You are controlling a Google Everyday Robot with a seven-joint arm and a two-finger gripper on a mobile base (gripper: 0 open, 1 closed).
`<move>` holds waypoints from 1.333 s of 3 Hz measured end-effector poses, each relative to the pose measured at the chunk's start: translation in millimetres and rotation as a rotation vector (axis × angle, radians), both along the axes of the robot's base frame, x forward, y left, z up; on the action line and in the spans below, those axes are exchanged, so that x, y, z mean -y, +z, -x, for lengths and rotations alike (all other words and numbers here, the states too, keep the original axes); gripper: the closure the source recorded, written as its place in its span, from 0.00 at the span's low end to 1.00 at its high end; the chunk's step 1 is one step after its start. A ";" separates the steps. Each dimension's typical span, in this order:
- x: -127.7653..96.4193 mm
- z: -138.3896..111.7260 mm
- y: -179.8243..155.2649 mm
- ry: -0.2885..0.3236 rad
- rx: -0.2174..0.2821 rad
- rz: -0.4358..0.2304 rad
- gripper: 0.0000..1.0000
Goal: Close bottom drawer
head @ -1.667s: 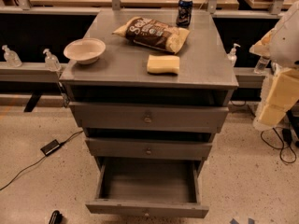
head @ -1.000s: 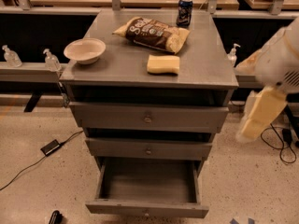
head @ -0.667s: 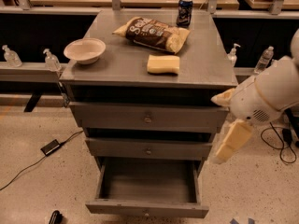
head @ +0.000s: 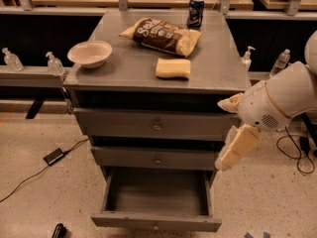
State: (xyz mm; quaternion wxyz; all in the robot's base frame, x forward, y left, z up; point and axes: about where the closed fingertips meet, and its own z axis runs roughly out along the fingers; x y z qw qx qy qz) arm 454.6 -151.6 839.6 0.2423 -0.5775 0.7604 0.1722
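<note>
The bottom drawer [head: 156, 221] of the grey cabinet is pulled out towards me. Its plain grey box shows empty, and a small round knob [head: 155, 227] sits in the middle of its front. My white arm [head: 280, 100] reaches in from the right. Its cream end link, with the gripper [head: 224, 161], hangs down beside the cabinet's right edge. It is level with the middle drawer [head: 157, 158], and above and to the right of the open drawer, not touching it.
The top drawer [head: 156, 125] and the middle drawer are shut. On the cabinet top [head: 223, 76] lie a white bowl [head: 89, 53], a chip bag [head: 161, 35], a yellow sponge [head: 173, 68] and a can [head: 195, 12]. A black adapter [head: 53, 156] with its cable lies on the floor at left.
My arm has swung in from the far right and lowered, so its cream end now hangs by the cabinet's right side. The drawer has not moved.
</note>
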 end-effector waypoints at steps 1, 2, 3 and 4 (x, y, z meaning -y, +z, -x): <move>-0.5 -2.5 -17.6 0.009 0.004 -0.057 0.00; -11.6 -2.7 -103.2 0.039 0.005 -0.222 0.00; -19.7 -5.7 -179.0 0.084 0.038 -0.326 0.00; -25.3 -8.2 -246.8 0.112 0.048 -0.370 0.00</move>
